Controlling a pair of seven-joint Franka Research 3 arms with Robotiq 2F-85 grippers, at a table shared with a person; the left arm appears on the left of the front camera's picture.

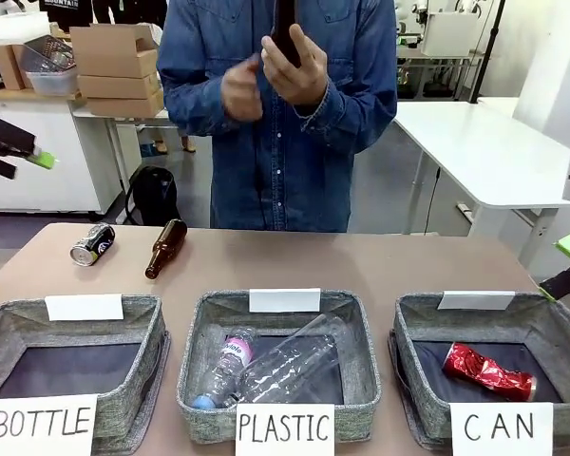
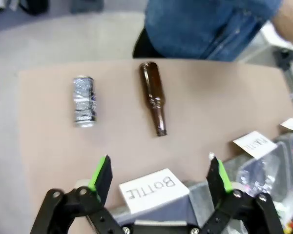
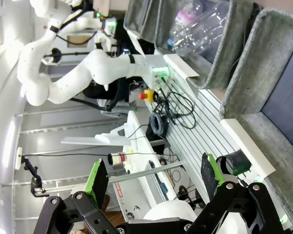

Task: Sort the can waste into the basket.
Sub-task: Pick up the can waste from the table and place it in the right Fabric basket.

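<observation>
Left: my left gripper (image 2: 158,168) hangs spread wide and empty, above the near rim of the BOTTLE basket (image 1: 158,328). Beyond it, on the table (image 1: 361,261), the black can (image 1: 92,244) lies on its side. It is well apart from the CAN basket (image 1: 407,323). Just beside the black can lies a brown bottle (image 1: 165,249), not touching it.

Centre: I see clear plastic bottles (image 1: 275,366) lying in the PLASTIC basket (image 1: 194,347). Behind the table, the person's hands (image 1: 299,71) hold a dark bottle (image 1: 285,24) at chest height.

Right: the dented red can (image 1: 487,370) lies on the dark bottom of the CAN basket. My right gripper (image 3: 154,168) hangs off the table's right edge beside that basket, its fingers parted and gripping nothing.
</observation>
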